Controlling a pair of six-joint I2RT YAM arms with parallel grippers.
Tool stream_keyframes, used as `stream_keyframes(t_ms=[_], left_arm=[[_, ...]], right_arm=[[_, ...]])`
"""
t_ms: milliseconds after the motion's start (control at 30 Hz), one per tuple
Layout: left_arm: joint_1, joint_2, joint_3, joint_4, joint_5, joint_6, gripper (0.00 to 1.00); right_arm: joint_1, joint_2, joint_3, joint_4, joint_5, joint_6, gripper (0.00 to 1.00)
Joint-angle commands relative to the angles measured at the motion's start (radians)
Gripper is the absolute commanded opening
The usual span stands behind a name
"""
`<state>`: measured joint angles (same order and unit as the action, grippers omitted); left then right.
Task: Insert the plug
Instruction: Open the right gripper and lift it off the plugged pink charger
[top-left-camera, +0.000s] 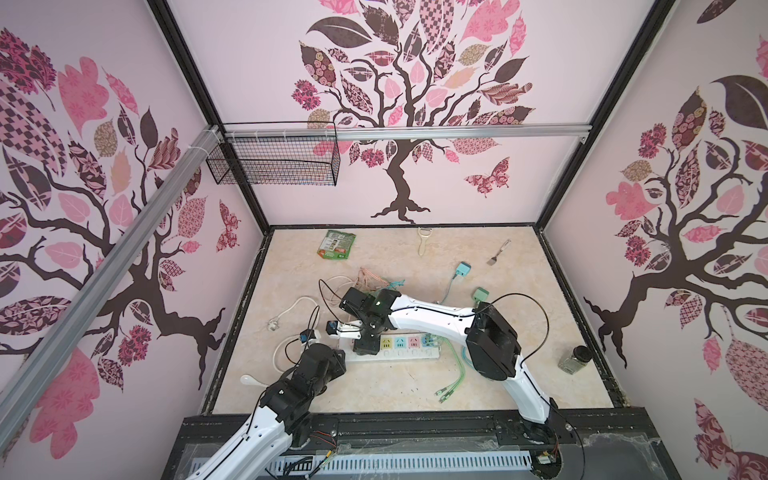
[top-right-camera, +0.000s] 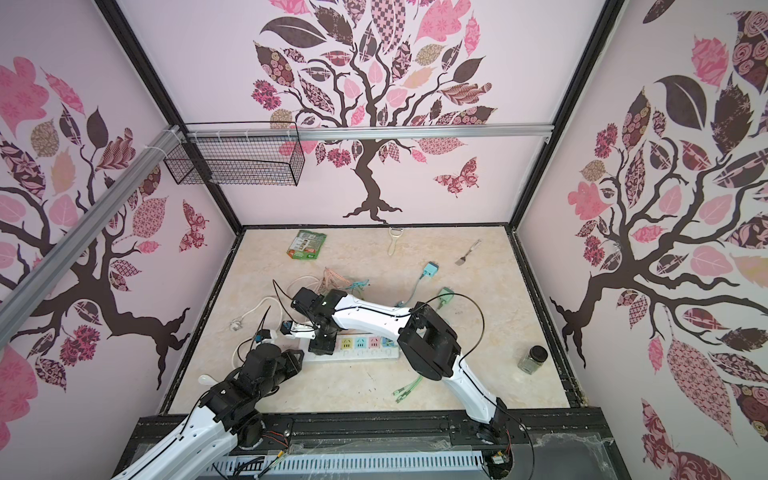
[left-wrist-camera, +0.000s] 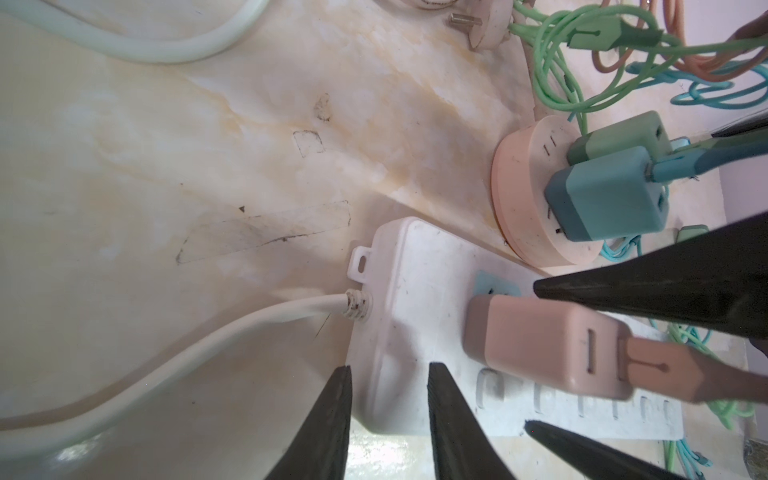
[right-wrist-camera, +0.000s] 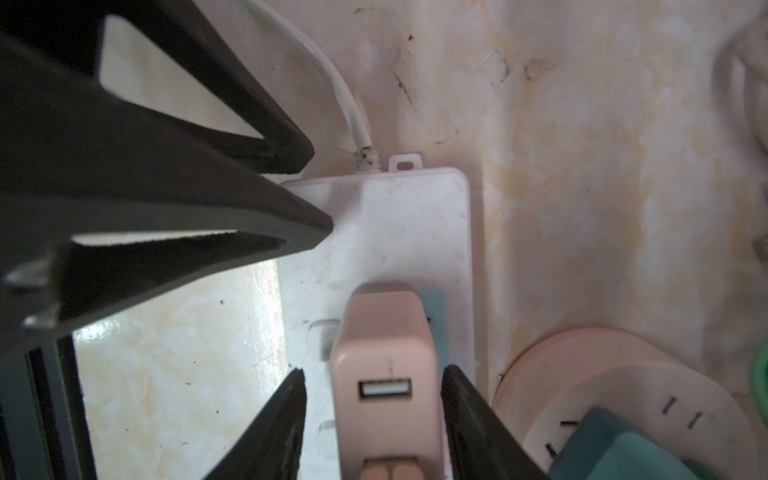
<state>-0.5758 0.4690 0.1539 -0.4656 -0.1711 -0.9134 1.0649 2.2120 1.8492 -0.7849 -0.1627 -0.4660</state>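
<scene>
One plug (left-wrist-camera: 544, 353) seated in the power strip (left-wrist-camera: 415, 291): insertion appears done.
Top view: my right gripper (top-left-camera: 365, 348) hangs over the strip's end. Left wrist: my left gripper (left-wrist-camera: 388, 370) is parted, astride the strip's corner. Right wrist: right jaws parted beside the plug; I judge only withdrawal remains.

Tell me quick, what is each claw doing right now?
Left gripper: slightly open, holding nothing, tips at the power strip's end.
Right gripper: open, jaws either side of the pink plug, not clamping it.
</scene>
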Motion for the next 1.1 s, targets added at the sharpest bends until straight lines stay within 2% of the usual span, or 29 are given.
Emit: stream_keyframes(t_ms=[0,200,400,533,767,900,1067], left_arm=[[0.000,-0.004,0.033,-0.024,0.000,0.017,0.36],[0.000,-0.002,0.039,-0.030,-0.005,0.020,0.44],[0.000,0.016,0.052,-0.031,-0.005,0.026,0.48],[-0.001,0.003,0.073,-0.053,-0.002,0.041,0.55],[0.000,-0.063,0.119,-0.131,0.002,0.056,0.59],[-0.001,-0.088,0.156,-0.172,0.015,0.060,0.60],[-0.001,-0.088,0.188,-0.165,0.050,0.056,0.61]], right_arm=[[-0.018,-0.101,-0.030,0.018,-0.049,0.036,0.61],[-0.051,-0.211,-0.132,0.094,-0.114,0.076,0.72],[-0.089,-0.316,-0.222,0.155,-0.207,0.118,0.74],[-0.124,-0.423,-0.340,0.252,-0.234,0.189,0.74],[-0.189,-0.668,-0.621,0.463,-0.178,0.342,0.75],[-0.253,-0.801,-0.756,0.535,-0.084,0.443,0.76],[-0.378,-0.938,-0.886,0.582,0.098,0.587,0.78]])
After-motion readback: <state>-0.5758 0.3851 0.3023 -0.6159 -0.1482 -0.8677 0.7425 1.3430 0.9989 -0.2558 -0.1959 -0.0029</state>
